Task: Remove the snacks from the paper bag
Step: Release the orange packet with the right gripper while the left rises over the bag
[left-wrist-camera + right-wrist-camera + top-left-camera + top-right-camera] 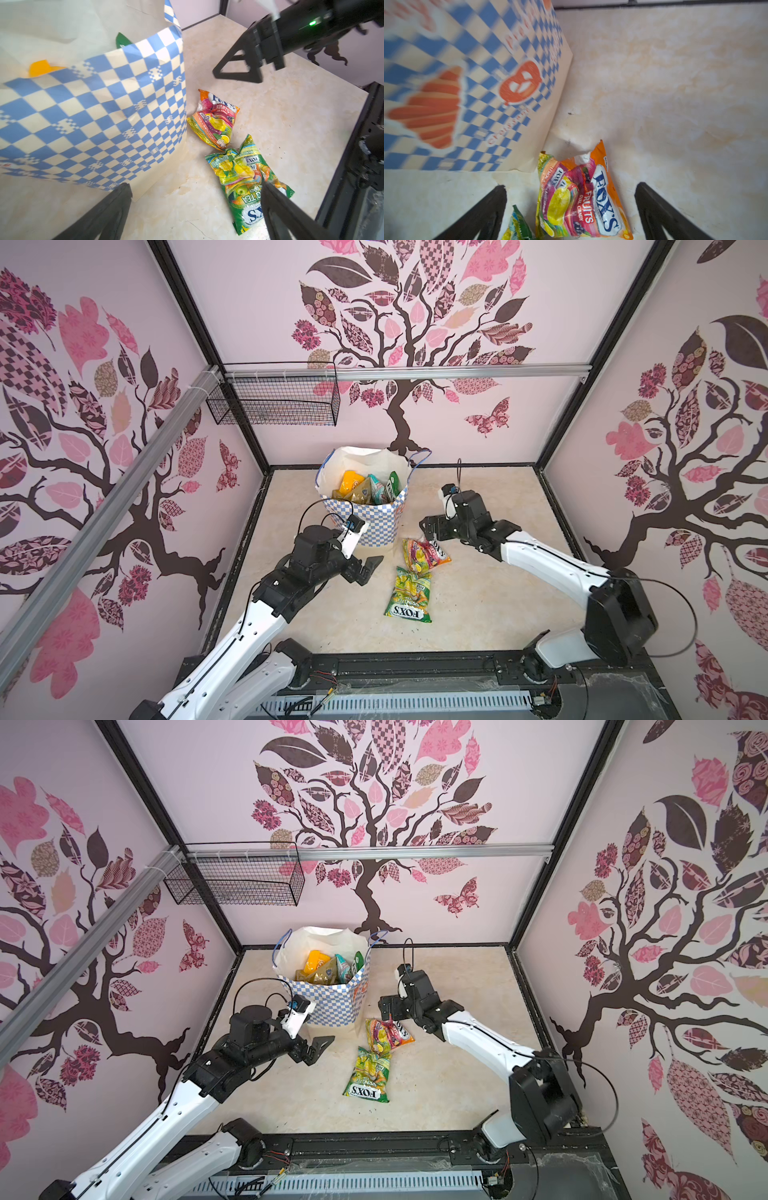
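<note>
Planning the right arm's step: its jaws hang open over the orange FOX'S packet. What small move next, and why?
Probably draw the right gripper back to the right, leaving the paper bag to the left arm: its jaws stand open, the orange packet lies free on the table, and several packets sit inside the bag.
</note>
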Robot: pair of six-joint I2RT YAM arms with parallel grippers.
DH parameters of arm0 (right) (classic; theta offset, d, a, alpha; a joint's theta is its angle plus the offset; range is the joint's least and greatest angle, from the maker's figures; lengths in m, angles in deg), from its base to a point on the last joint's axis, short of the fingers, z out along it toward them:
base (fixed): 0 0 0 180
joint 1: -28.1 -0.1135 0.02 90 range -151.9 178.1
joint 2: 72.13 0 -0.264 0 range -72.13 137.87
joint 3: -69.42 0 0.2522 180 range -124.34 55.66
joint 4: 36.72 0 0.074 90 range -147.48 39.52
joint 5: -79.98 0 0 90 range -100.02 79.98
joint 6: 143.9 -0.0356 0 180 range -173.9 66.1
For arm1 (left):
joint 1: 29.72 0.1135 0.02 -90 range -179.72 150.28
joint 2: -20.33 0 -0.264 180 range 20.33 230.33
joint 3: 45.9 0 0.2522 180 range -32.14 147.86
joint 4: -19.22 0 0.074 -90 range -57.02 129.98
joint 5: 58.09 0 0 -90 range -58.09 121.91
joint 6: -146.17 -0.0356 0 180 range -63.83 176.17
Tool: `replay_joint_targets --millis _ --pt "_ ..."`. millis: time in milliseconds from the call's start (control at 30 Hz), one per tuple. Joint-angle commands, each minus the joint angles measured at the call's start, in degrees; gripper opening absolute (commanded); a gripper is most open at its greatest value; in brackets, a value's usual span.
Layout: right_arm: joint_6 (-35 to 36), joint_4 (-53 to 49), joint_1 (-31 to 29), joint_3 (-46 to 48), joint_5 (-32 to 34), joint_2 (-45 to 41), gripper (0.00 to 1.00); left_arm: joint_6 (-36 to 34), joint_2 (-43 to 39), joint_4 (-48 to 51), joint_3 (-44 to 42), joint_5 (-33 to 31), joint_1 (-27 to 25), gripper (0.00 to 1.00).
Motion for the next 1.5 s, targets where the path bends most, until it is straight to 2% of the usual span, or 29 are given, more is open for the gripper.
replay_joint_targets --millis 0,100,300,400,533,600,733,1033,1200,1467 --pt "0.74 -1.38 -0.02 0.32 -2.36 -7.36 1.00 1.41 -1.05 -1.48 1.35 -5.72 -0.04 0.99" --pt "0.40 -0.53 -0.05 1.12 -2.16 -12.68 1.00 3.17 -1.18 -1.30 3.32 -5.76 -0.02 0.99" --pt "-1.21 4.58 0.01 3.77 -1.91 -20.37 1.00 14.47 1.63 -3.05 10.43 -6.24 0.02 0.99" --pt "-2.14 2.67 -0.02 2.64 -4.22 -21.49 1.00 19.90 5.60 -4.78 14.49 -10.57 -0.04 0.99" --pt "-1.26 -3.45 -0.04 0.13 -10.62 -22.43 1.00 22.76 13.20 -0.98 23.54 -19.76 0.09 0.99" --pt "-0.74 -5.31 0.00 -0.89 -13.86 -22.79 1.00 23.10 17.29 1.17 28.18 -22.56 0.10 0.98" --pt "-0.99 -7.39 -0.06 -2.52 -18.64 -23.16 1.00 22.10 25.71 6.90 38.69 -23.27 0.23 0.99" --pt "0.32 -8.68 -0.07 -1.82 -18.03 -26.35 1.00 18.07 48.32 25.05 68.49 -27.93 2.05 0.96" --pt "2.35 -12.51 -0.01 -3.12 -15.88 -27.37 1.00 17.06 57.74 30.72 78.75 -28.78 2.48 0.95" --pt "2.55 -15.02 -0.02 -4.22 -18.41 -28.05 0.99 15.63 68.16 37.87 87.50 -28.28 3.98 0.93"
